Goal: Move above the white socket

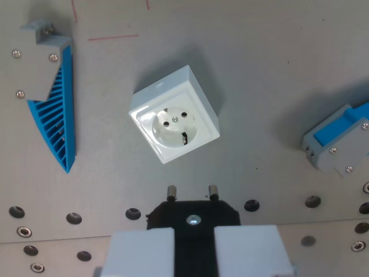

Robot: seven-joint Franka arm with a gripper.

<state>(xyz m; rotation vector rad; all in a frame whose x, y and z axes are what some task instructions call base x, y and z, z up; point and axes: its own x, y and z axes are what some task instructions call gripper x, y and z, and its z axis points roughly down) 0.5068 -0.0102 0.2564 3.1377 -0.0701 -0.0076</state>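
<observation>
Near the middle of your wrist view, slightly up from centre, you have the white socket (174,122) lying on the grey table (259,69). Its square housing sits turned at an angle to the picture's edges, and its round face with the two pin holes looks up at the camera.

At the bottom edge, your gripper (193,242) is clamped on a black plug (193,216); the two pale fingers (141,251) press against its body from either side. Two metal pins stick out of the plug toward the socket, and their tips stop short of the housing's lower corner, apart from it.

Toward the wrist view's left you see a blue ribbed wedge-shaped part (57,109) bolted to a grey bracket (39,60). At the wrist view's right edge a grey and blue block (340,141) lies partly cut off. Both are well apart from the socket.

A row of dark screw holes (251,205) runs across the table just beyond the plug, and thin red pen lines (112,38) mark the surface near the top.
</observation>
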